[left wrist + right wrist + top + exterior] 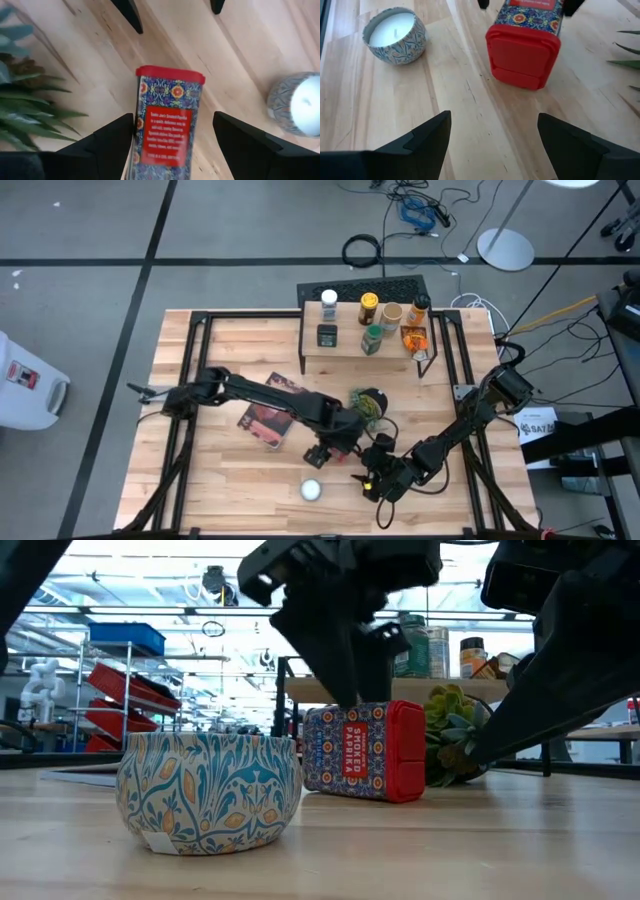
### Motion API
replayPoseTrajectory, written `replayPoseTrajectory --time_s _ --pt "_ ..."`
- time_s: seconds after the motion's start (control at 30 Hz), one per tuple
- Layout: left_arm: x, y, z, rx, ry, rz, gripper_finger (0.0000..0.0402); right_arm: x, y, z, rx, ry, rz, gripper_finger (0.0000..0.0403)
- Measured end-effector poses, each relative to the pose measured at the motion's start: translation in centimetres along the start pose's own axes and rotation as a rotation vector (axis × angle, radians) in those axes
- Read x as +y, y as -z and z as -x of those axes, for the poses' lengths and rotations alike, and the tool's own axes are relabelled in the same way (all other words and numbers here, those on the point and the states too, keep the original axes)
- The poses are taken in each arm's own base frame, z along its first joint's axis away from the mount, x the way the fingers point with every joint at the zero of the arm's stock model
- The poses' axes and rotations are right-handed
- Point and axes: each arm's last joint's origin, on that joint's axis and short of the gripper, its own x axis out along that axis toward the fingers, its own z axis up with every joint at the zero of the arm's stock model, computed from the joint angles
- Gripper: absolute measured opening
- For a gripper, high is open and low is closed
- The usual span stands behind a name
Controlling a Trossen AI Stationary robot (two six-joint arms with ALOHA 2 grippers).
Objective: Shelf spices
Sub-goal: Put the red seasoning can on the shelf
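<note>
- Paprika tin (363,751), red-capped, patterned blue: lying on its side on the worktop (230,345), just beside the potted plant (368,403).
- Left tool (172,135): spread wide, one finger on each side of the tin, gripping nothing.
- Right tool (493,131): spread wide and empty, low over the worktop, facing the tin's red cap.
- Candle (395,34) in a blue-patterned tin: on the worktop near the paprika tin, apart from it.
- Shelf (372,345): at the worktop's far edge, carrying several spice jars (372,338) and an orange packet (414,337).
- Maroon book (270,418): flat under the left arm.
</note>
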Motion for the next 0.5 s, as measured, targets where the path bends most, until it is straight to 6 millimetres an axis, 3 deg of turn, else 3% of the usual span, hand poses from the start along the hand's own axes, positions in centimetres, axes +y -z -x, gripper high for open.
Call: replayPoseTrajectory --time_s 0.5 --pt "0.9 -0.1 -3.4 0.054 -0.002 -0.04 0.0274 0.0 0.0 0.0 -0.001 0.0 -0.003 0.0286"
